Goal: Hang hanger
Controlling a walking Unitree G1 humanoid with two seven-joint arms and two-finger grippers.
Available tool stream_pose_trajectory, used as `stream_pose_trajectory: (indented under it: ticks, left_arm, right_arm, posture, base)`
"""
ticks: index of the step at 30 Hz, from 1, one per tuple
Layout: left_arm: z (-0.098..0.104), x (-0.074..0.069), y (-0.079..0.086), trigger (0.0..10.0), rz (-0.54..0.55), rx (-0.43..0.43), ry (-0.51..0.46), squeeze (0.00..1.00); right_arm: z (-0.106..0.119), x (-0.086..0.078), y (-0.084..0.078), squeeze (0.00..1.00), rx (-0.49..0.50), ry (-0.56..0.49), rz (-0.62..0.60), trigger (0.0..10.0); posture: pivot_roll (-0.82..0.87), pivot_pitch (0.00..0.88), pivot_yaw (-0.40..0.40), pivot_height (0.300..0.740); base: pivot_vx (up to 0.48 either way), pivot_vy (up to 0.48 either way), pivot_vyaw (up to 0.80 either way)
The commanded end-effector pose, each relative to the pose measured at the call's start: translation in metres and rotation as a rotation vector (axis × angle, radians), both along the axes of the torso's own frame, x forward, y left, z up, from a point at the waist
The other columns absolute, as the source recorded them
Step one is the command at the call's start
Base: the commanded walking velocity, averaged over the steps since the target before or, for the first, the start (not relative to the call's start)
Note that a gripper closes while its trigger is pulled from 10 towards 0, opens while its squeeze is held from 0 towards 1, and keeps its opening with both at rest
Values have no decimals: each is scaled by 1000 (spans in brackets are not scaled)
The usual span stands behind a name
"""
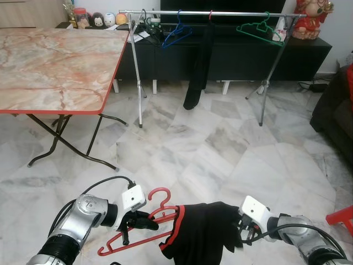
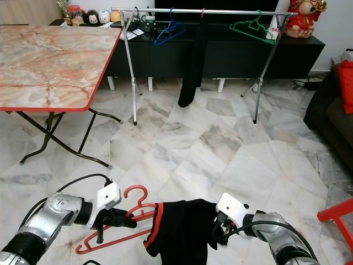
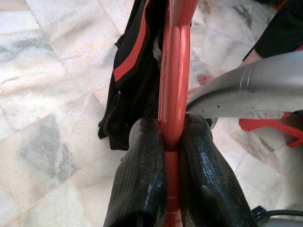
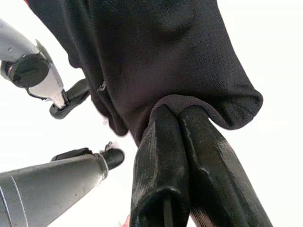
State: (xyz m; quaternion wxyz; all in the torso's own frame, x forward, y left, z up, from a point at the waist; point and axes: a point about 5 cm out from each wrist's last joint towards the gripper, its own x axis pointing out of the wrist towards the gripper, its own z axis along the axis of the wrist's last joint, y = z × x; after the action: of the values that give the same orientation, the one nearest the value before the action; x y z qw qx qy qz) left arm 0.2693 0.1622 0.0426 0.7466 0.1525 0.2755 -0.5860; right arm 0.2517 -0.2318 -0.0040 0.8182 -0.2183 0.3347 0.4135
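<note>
Hanging low in front of the robot, the red plastic hanger (image 1: pixel 138 223) carries a black garment with red trim (image 1: pixel 201 232) draped over its right end, its hook pointing up. The left gripper (image 1: pixel 144 222) has its two black fingers (image 3: pixel 142 179) clamped tight on the hanger's frame, the red bar pinched between them. The right gripper (image 1: pixel 241 231) is closed on a fold of the black garment, the cloth bunched over its fingertips (image 4: pixel 163 123). Below lies a white marble floor (image 1: pixel 220 149). Further off stands a metal clothes rail (image 1: pixel 209 13) holding a blue hanger (image 1: pixel 176 32), a green hanger (image 1: pixel 259 30) and a hanging dark garment (image 1: pixel 199 66). To the left stands a folding table with a marbled top (image 1: pixel 55 61)
</note>
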Motion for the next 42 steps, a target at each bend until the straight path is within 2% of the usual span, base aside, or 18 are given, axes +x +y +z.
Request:
stream_pose_trajectory:
  ticks: [1, 6, 9, 10, 14, 15, 20, 21, 22, 23, 28, 37, 39, 42]
  left_arm:
    - [4, 5, -3, 0, -18, 9, -44, 0]
    - [2, 6, -3, 0, -14, 14, -51, 0]
    - [2, 6, -3, 0, -15, 12, -52, 0]
    - [3, 6, -5, 0, -14, -9, -51, 0]
    - [6, 6, -8, 0, -17, -58, -46, 0]
    - [9, 6, -9, 0, -22, -81, -43, 0]
    - [13, 6, -10, 0, -31, -121, -41, 0]
    - [16, 7, -10, 0, -36, -144, -39, 0]
    - [16, 7, -10, 0, -36, -144, -39, 0]
    - [20, 7, -10, 0, -39, -170, -37, 0]
    - [28, 6, -9, 0, -60, -229, -17, 0]
    - [24, 1, -6, 0, -73, -218, 12, 0]
    - [24, -1, -5, 0, -72, -219, 19, 0]
    - [24, -2, -4, 0, -72, -220, 21, 0]
  right_arm:
    - [1, 0, -6, 0, -40, 7, 12, 0]
    - [1, 0, -7, 0, -52, 11, 20, 0]
    - [-1, -2, -9, 0, -96, 19, 48, 0]
    - [-2, -4, -10, 0, -116, 26, 64, 0]
    - [-1, -2, -7, 0, -78, 22, 41, 0]
    - [-1, -3, -7, 0, -86, 22, 51, 9765]
    - [-2, -3, -7, 0, -92, 22, 54, 10000]
    - [-1, -3, -7, 475, -90, 19, 51, 10000]
    - [-1, -3, -7, 475, -90, 19, 51, 10000]
    - [0, -2, -8, 1000, -88, 12, 41, 10000]
    - [6, 4, -13, 1000, -70, -14, 8, 10000]
    - [23, 12, -29, 1000, -37, -69, -39, 10000]
    - [34, 15, -37, 1000, 4, -94, -55, 10000]
    - [39, 16, -41, 1000, 23, -104, -62, 10000]
  posture:
    - [-80, 3, -78, 727]
    - [-81, 4, -79, 727]
    - [-81, 4, -79, 727]
    - [-81, 4, -79, 727]
    - [-81, 4, -79, 727]
    - [-81, 4, -79, 727]
    - [-81, 4, -79, 727]
    - [-81, 3, -82, 727]
    - [-81, 3, -82, 727]
    - [-81, 3, -82, 727]
    - [-82, 3, -83, 727]
    - [-86, 3, -85, 727]
    - [-98, 4, -88, 727]
    - [-98, 4, -88, 727]
  base:
    - [0, 0, 0]
    - [0, 0, 0]
    - [0, 0, 0]
    - [0, 0, 0]
    - [0, 0, 0]
    - [0, 0, 0]
    - [0, 0, 0]
    - [0, 0, 0]
    - [0, 0, 0]
    - [0, 0, 0]
    - [0, 0, 0]
    - [0, 0, 0]
    - [0, 0, 0]
    - [0, 0, 0]
